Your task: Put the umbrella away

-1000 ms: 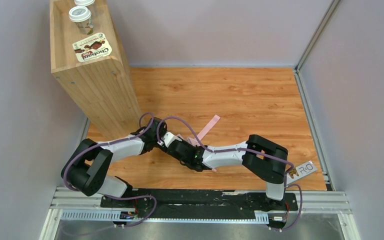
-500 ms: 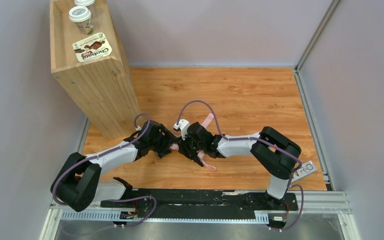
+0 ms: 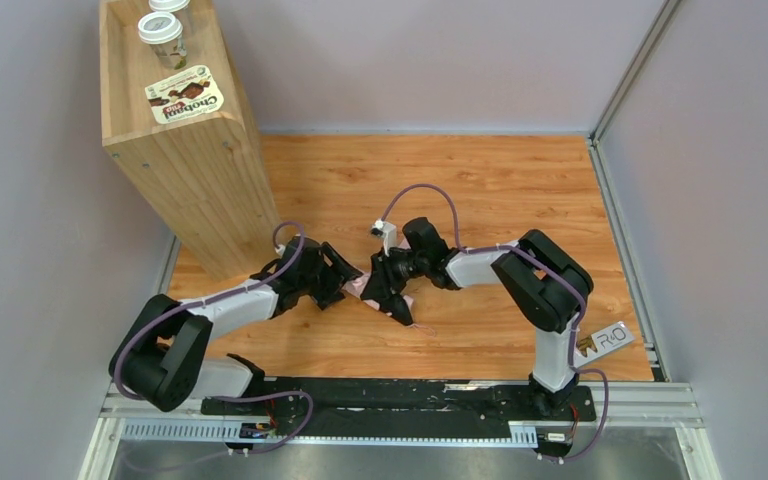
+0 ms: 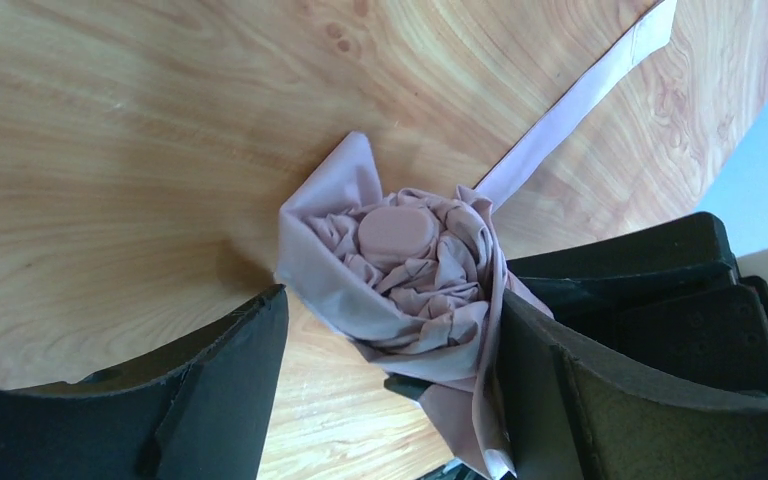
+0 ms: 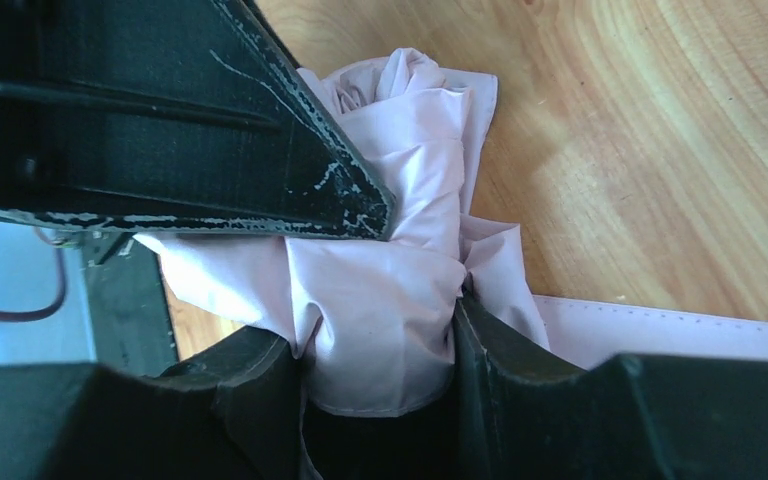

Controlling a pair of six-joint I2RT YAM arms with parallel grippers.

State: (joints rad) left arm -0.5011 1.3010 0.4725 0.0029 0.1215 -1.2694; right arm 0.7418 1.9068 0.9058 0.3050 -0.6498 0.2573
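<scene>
Umbrella point(image 4: 400, 270), pale pink crumpled bundle, toward near edge of bench point(image 3: 520, 190), right gripper point(image 5: 370, 340) clamped on its fabric, left gripper point(image 4: 385, 320) jaws spread around its capped end.

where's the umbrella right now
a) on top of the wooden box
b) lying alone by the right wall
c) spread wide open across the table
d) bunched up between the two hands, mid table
d: the umbrella is a small pink bundle at the middle of the table, flanked by the left hand, with the right hand pinching its fabric.
</scene>
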